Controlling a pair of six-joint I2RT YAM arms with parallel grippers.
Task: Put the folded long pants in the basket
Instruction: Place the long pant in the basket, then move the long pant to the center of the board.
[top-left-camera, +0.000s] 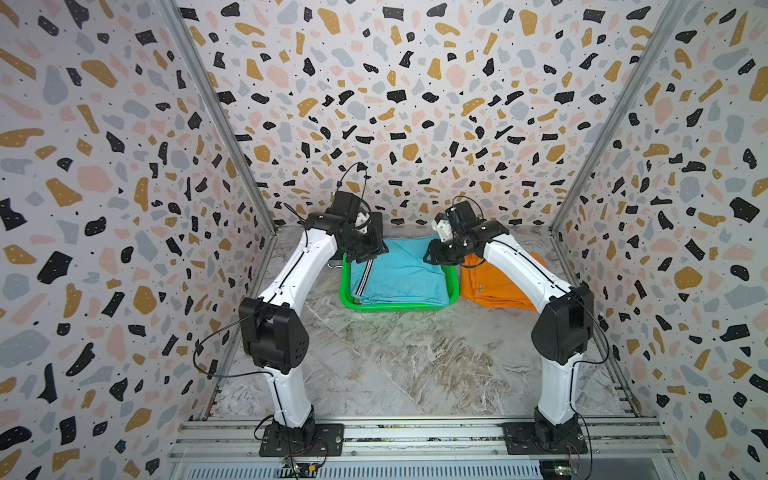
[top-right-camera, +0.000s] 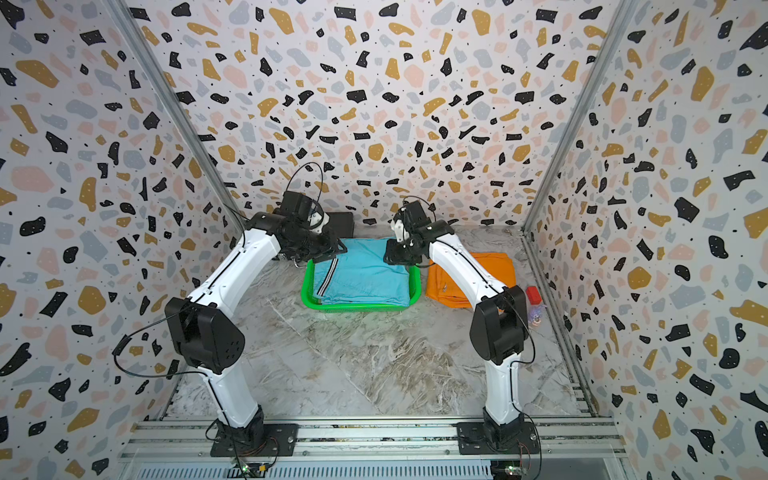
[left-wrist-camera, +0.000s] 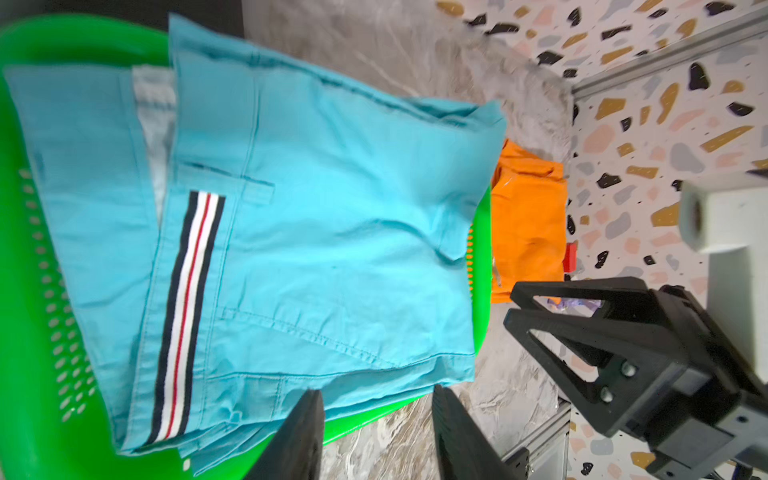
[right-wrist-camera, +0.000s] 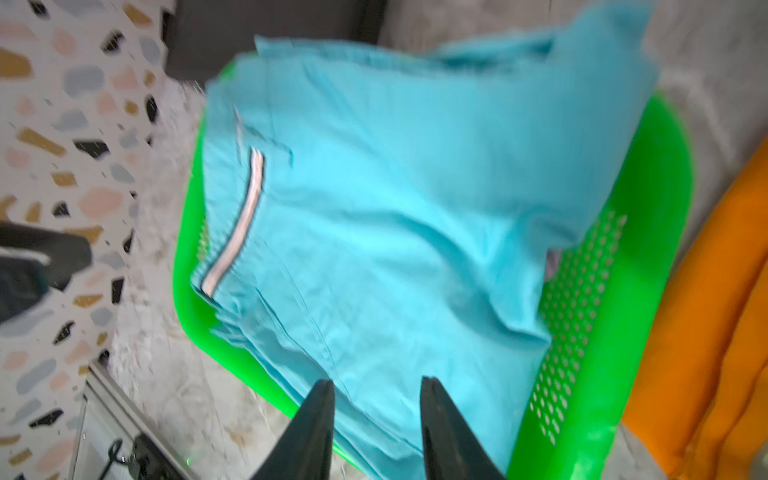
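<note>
The green basket (top-left-camera: 399, 308) (top-right-camera: 357, 308) stands at the far middle of the table. Folded turquoise long pants (top-left-camera: 403, 274) (top-right-camera: 365, 274) with a black-white side stripe lie on top inside it, one corner hanging over the far rim. Folded orange long pants (top-left-camera: 494, 286) (top-right-camera: 446, 286) lie on the table right of the basket. My left gripper (top-left-camera: 370, 255) (left-wrist-camera: 376, 390) hovers open over the basket's far-left corner, holding nothing. My right gripper (top-left-camera: 432, 255) (right-wrist-camera: 377, 380) hovers open over the far-right corner, also holding nothing. A sliver of lilac cloth (right-wrist-camera: 552, 262) shows under the turquoise pants.
A flat black box (top-right-camera: 343, 220) lies behind the basket at the back wall. A small red object (top-right-camera: 533, 294) and a small clear trinket (top-right-camera: 536, 316) sit by the right wall. Patterned walls close in three sides.
</note>
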